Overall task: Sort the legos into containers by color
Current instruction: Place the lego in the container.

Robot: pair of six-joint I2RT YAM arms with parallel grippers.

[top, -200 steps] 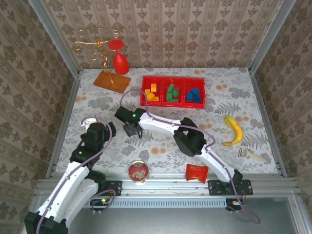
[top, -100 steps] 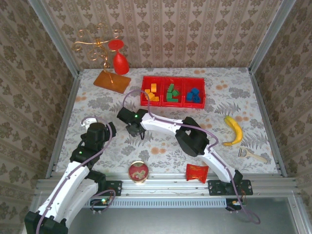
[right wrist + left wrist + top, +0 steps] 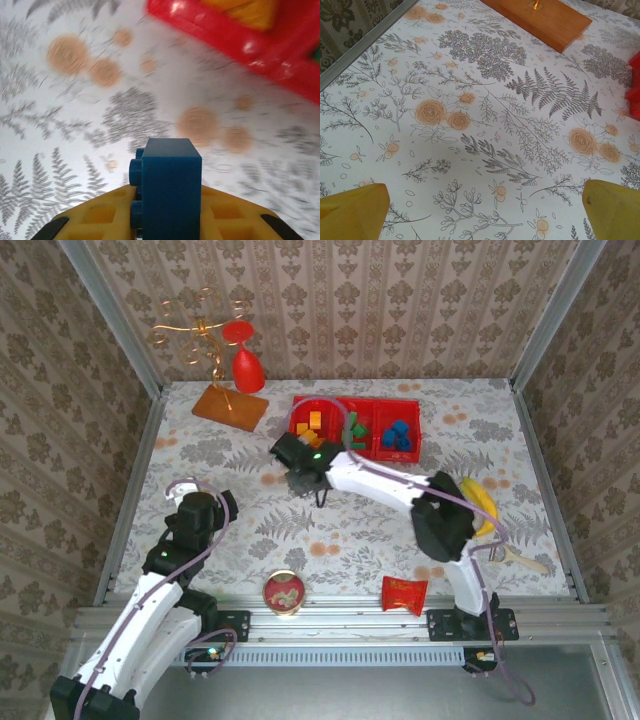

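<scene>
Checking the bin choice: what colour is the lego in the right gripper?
Blue. The lego in the right gripper shows best in the right wrist view.

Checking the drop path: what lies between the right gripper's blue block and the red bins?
Just bare flowered tabletop between blue block and red bins, in the right wrist view.
</scene>
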